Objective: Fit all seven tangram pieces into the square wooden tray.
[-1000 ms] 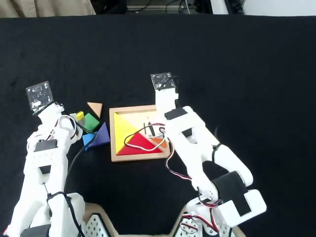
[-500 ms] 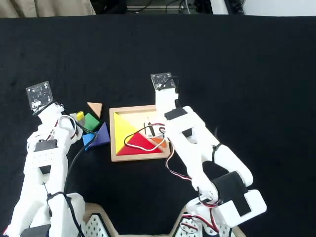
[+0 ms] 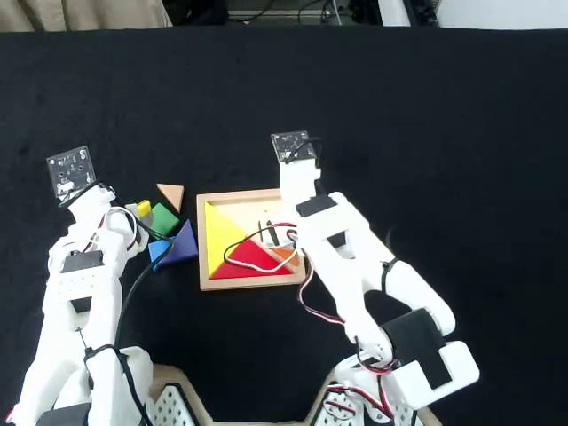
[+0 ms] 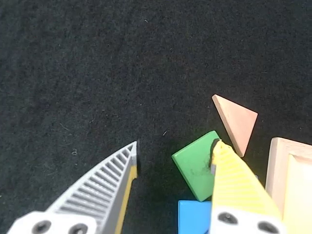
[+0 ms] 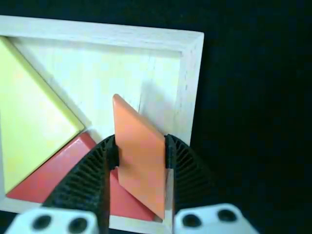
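Observation:
The square wooden tray [image 3: 250, 195] holds a yellow triangle [image 3: 222, 231] and a red triangle [image 3: 248, 257]. My right gripper [image 5: 140, 153] is shut on an orange parallelogram [image 5: 141, 161], held tilted over the tray's [image 5: 192, 87] bare corner, beside the red triangle [image 5: 68, 170] and the yellow triangle [image 5: 34, 112]. My left gripper [image 4: 175, 144] stands open just left of the tray, its yellow finger [image 4: 231, 170] over the edge of a green square [image 4: 192, 163]. A tan triangle [image 4: 236, 122] and a blue piece [image 4: 192, 214] lie close by.
Left of the tray lie the tan triangle [image 3: 170, 193], green square [image 3: 164, 217], blue piece [image 3: 160, 250] and a purple triangle [image 3: 184, 244], packed together. Black cloth covers the table. The right arm's [image 3: 355, 266] links lean over the tray's right side.

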Robot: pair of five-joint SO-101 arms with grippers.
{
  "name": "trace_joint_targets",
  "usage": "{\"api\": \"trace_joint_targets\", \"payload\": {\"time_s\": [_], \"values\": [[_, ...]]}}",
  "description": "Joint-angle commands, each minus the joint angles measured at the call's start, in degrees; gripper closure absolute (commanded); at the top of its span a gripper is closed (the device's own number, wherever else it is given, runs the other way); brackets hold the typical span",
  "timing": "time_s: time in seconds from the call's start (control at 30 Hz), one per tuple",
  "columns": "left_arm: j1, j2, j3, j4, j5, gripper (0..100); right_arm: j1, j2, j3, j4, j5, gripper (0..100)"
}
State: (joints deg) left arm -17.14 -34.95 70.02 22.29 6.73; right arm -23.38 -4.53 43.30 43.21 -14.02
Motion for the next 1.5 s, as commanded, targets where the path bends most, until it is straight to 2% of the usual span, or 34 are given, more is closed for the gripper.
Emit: {"api": "trace_joint_targets", "payload": {"time_s": [0.0, 0.23, 0.53, 0.7, 1.17, 1.33, 1.47], "values": [[0.6, -0.6, -0.5, -1.1, -0.3, 76, -0.2, -2.4, 0.0, -0.5, -0.3, 98.5], [0.6, -0.6, -0.5, -1.1, -0.3, 76, -0.3, -2.5, -0.3, 1.7, -0.3, 85.5], [0.6, -0.6, -0.5, -1.1, -0.3, 76, -0.3, -2.9, -0.3, 1.7, 0.2, 85.7], [0.6, -0.6, -0.5, -1.1, -0.3, 76, -0.2, -2.9, -0.3, 1.8, 6.0, 85.6], [0.6, -0.6, -0.5, -1.2, -0.3, 76, -0.3, -3.0, -0.4, 1.6, 6.2, 85.3], [0.6, -0.6, -0.5, -1.2, -0.4, 76, 0.0, -3.0, 0.1, 1.9, 5.6, 71.8], [0.6, -0.6, -0.5, -1.2, -0.4, 76, 0.0, -2.9, 0.1, 1.9, 4.0, 70.1]]}}
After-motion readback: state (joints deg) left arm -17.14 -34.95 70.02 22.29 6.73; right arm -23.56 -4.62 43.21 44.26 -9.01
